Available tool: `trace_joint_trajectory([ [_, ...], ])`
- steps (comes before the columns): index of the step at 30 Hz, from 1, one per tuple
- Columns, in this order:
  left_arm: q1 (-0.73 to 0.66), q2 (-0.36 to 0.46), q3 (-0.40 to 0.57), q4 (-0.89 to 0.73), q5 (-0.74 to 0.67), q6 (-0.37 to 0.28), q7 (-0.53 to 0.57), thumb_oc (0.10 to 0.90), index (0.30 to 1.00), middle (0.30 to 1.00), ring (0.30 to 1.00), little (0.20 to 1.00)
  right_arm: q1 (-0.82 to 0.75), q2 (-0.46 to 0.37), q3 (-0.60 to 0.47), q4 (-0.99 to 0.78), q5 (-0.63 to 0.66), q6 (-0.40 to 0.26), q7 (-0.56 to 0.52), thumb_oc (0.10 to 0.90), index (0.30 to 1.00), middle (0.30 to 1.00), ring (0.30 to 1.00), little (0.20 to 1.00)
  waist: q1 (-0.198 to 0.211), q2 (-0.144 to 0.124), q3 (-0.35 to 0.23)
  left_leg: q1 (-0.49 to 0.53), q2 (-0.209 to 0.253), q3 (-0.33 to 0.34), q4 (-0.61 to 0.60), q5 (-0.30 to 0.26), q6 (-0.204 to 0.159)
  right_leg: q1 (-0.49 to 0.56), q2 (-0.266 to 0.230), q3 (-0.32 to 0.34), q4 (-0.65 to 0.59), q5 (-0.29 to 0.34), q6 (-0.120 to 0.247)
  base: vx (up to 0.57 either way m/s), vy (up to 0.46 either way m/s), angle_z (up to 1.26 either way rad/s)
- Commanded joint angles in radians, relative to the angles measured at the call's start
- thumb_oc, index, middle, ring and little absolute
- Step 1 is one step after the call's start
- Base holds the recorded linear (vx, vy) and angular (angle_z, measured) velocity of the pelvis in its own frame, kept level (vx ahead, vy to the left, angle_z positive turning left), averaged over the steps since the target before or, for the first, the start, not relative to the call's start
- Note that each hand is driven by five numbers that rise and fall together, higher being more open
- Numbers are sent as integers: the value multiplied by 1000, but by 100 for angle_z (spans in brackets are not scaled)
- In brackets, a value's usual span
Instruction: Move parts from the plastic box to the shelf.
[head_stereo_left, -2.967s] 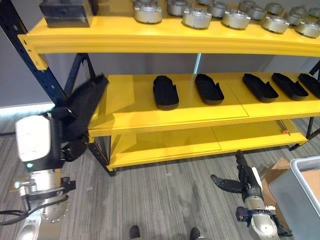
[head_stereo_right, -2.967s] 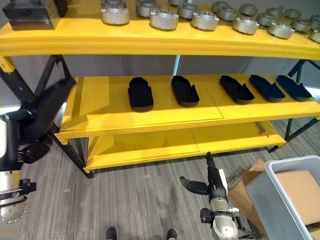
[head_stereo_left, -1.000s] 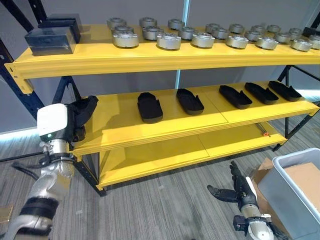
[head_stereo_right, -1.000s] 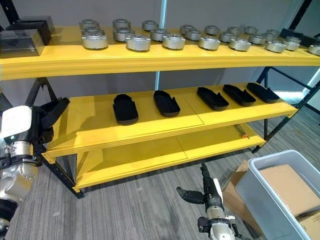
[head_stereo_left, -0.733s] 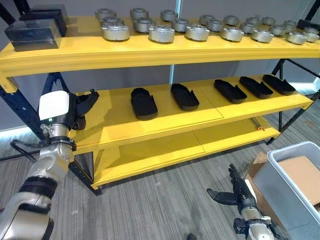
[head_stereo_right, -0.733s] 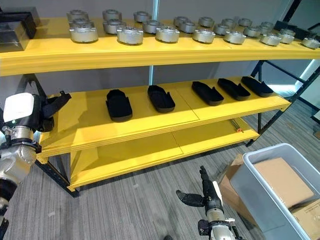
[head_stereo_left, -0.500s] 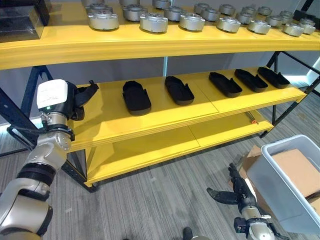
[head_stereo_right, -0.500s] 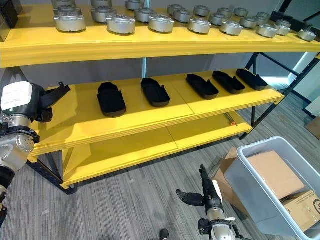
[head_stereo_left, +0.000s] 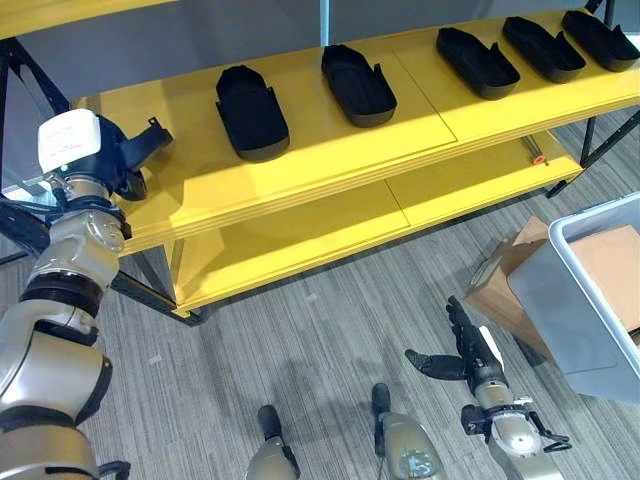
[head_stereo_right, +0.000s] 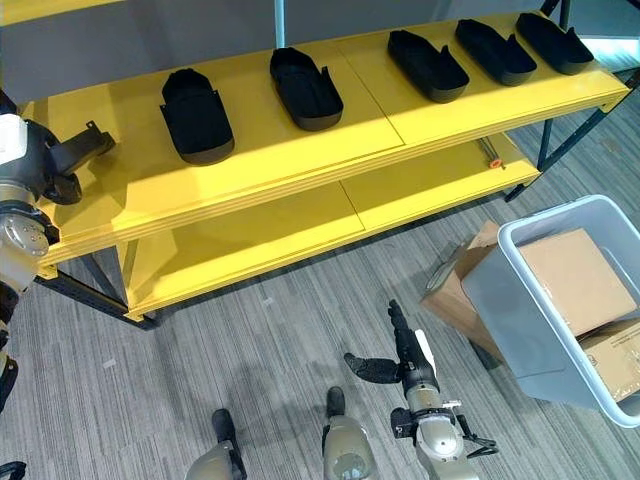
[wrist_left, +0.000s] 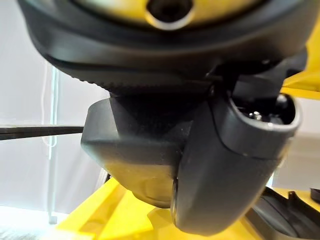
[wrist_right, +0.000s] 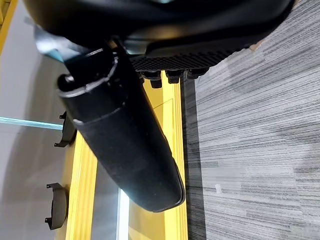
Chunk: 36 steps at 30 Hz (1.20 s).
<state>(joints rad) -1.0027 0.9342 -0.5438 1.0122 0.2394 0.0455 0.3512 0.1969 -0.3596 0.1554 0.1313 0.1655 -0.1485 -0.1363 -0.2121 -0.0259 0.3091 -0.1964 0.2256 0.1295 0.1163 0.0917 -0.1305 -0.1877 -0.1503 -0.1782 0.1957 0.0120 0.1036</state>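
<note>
The left hand (head_stereo_left: 135, 158) was raised at the left end of the yellow shelf (head_stereo_left: 330, 150), level with its middle board and holding a black part; whether its fingers were apart or together could not be told, since its wrist view showed little more than the thumb (wrist_left: 225, 165) against the yellow edge; on that middle board, to the right of the hand, lay five black parts: the first black part (head_stereo_left: 250, 112) nearest the hand, a second part (head_stereo_left: 357, 84) just beside it, then, past a seam in the board, three more parts (head_stereo_left: 545, 45) in a row toward the shelf's right end; a small orange-tipped tool (head_stereo_left: 534, 154) lay on the lower board near the right end; in front of the shelf, low over the grey carpet (head_stereo_left: 300, 370), the right hand (head_stereo_left: 462, 350) hung empty with its fingers straight and the thumb (head_stereo_left: 425, 364) spread out to the side; right of the shelf and on the floor stood the grey plastic box (head_stereo_right: 520, 300), tilted, with cardboard boxes (head_stereo_right: 575, 275) inside it, and a brown cardboard carton (head_stereo_left: 505, 290) lay against its left side.
</note>
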Motion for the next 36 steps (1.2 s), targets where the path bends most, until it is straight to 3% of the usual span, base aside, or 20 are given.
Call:
trace_joint_trajectory([
  [1, -156, 73, 68, -10, -20, -5, 72, 400, 300, 300, 300, 300, -20, -26, -11, -91, 27, -107, -15, 900, 1000, 1000, 1000, 1000, 3, -14, -87, -89, 38, -40, 128, -63, 7, 37, -38, 11, 99, -154, 44, -30, -20, 2],
  [23, -260, 39, -17, 29, 14, 5, 65, 400, 300, 300, 300, 300, -49, -60, 2, -104, 42, -123, -6, 900, 1000, 1000, 1000, 1000, 6, -3, -78, -262, 46, -95, 266, -98, 13, -112, -53, -3, 272, -215, 28, -26, -4, 4],
  [36, -325, 12, -93, -55, 74, 13, 90, 400, 300, 300, 300, 300, -85, -83, 1, -123, 39, -119, -6, 900, 1000, 1000, 1000, 1000, 15, -11, -84, -379, 26, -138, 349, -123, 33, -181, -82, -40, 360, -244, 26, 3, 26, 10],
])
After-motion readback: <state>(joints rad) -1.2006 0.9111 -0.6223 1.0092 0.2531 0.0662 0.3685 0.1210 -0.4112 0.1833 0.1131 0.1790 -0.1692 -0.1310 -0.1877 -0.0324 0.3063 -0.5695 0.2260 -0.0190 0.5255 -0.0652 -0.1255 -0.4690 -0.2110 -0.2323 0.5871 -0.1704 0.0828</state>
